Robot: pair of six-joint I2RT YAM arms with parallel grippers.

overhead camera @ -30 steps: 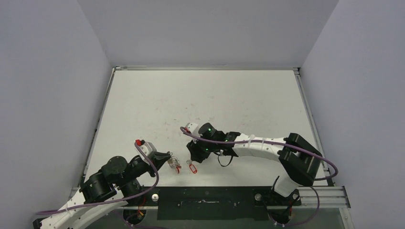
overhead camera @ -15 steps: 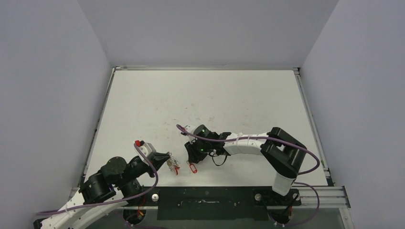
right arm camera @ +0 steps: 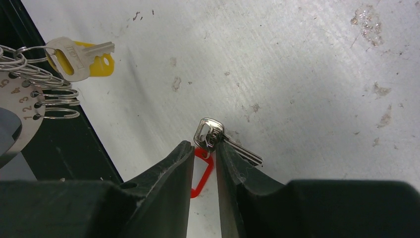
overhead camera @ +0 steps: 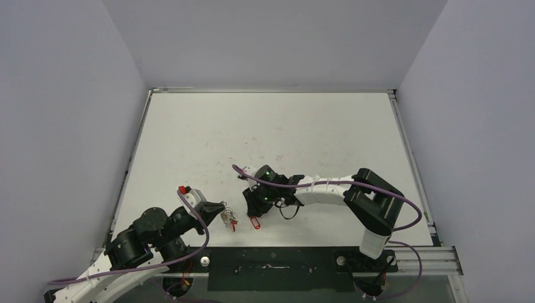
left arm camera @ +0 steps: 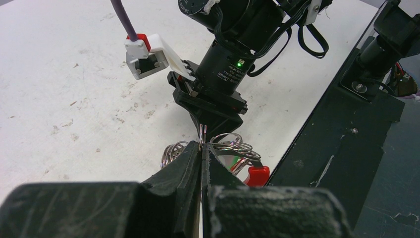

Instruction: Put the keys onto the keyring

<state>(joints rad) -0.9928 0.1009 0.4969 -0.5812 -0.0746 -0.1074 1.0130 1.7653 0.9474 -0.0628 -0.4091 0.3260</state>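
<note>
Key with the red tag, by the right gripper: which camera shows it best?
The right wrist view. The key lies just past the right gripper, head and blade sharp, its red tag showing between the jaws. The top external view gives only the red tag as a speck. In the left wrist view I cannot pick it out.

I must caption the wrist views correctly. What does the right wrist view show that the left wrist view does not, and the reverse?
Only right wrist: a key with a red tag at the tips of the right tool, and a yellow-tagged key. Only left wrist: the left tool shut on the keyring, with the right arm beyond. Both: the keyring's wire loops and the white table.
</note>
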